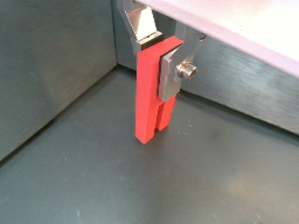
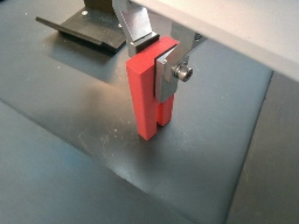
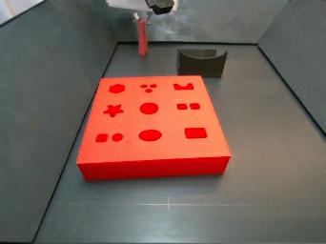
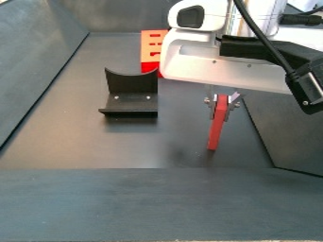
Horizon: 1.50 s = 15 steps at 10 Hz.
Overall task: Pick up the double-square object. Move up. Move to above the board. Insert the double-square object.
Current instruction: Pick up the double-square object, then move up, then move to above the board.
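Observation:
The double-square object, a slim red bar, hangs upright in my gripper in both wrist views (image 1: 149, 96) (image 2: 147, 96). My gripper (image 1: 160, 59) (image 2: 158, 59) is shut on its upper end, with a silver finger plate (image 1: 170, 74) against one face. In a side view the bar (image 3: 141, 40) hangs beyond the far edge of the board (image 3: 152, 124), a large red block with shaped cut-outs. In a side view the bar (image 4: 218, 123) has its lower end just above or on the floor; the board (image 4: 150, 45) shows partly behind the gripper (image 4: 225, 95).
The dark grey U-shaped holder stands on the floor near the bar (image 3: 201, 61) (image 4: 127, 95) (image 2: 82, 29). Grey walls enclose the floor (image 1: 59, 61). The white camera housing (image 4: 233, 61) hides part of the gripper.

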{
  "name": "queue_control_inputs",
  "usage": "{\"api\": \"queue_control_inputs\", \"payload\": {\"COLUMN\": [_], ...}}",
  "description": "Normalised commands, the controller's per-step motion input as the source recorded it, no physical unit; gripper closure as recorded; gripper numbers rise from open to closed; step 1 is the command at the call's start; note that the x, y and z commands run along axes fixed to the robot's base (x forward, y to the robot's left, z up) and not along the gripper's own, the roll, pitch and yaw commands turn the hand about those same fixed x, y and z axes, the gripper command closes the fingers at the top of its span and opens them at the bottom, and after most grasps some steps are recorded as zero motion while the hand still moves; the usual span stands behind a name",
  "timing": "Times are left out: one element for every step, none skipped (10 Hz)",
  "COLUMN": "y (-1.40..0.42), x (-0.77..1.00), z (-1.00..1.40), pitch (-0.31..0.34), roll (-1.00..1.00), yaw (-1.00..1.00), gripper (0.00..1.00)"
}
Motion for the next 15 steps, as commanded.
{"api": "queue_control_inputs", "payload": {"y": [0.00, 0.00, 0.00, 0.00, 0.00, 0.00, 0.00, 0.00, -0.06, -0.07, -0.04, -0.02, -0.02, -0.02, -0.02], "x": [0.00, 0.00, 0.00, 0.00, 0.00, 0.00, 0.00, 0.00, 0.00, -0.04, -0.04, -0.03, -0.03, -0.04, -0.05], "z": [0.00, 0.00, 0.00, 0.00, 0.00, 0.00, 0.00, 0.83, 0.85, 0.76, 0.59, 0.40, 0.26, 1.00, 1.00], "pitch": [0.000, 0.000, 0.000, 0.000, 0.000, 0.000, 0.000, 0.000, 0.010, 0.040, 0.058, 0.065, 0.072, -0.321, -0.307], "roll": [0.00, 0.00, 0.00, 0.00, 0.00, 0.00, 0.00, 0.00, -0.02, -0.01, 0.03, 0.07, 0.09, 0.36, 0.36], "yaw": [0.00, 0.00, 0.00, 0.00, 0.00, 0.00, 0.00, 0.00, 0.04, 0.03, 0.03, 0.02, 0.02, -0.15, -0.13], "gripper": [1.00, 1.00, 1.00, 1.00, 1.00, 1.00, 1.00, 1.00, 1.00, 1.00, 1.00, 1.00, 1.00, 1.00, 1.00]}}
